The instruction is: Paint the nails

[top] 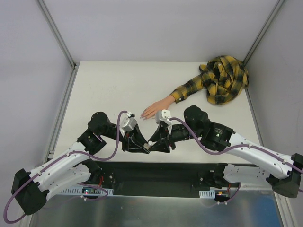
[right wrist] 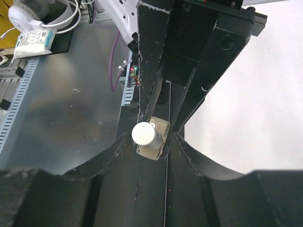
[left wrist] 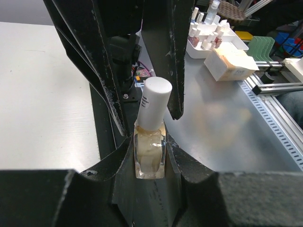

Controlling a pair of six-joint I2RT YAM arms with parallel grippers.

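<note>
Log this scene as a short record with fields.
held item: small clear glass polish bottle, white cylindrical cap on
left tool: shut on the bottle's body
right tool: flanks the cap; contact unclear
target: pale nails of peach mannequin hand, apart from both tools
background: yellow-black plaid sleeve bunched far right on white table

the nails [top: 143, 115], tiny and pale, tip a peach mannequin hand [top: 156, 109] lying flat on the white table [top: 109, 85].

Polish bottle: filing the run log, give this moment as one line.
left hand: shut on bottle | right hand: flanking white cap, grip unclear | white cap: on | mannequin hand: untouched
</note>
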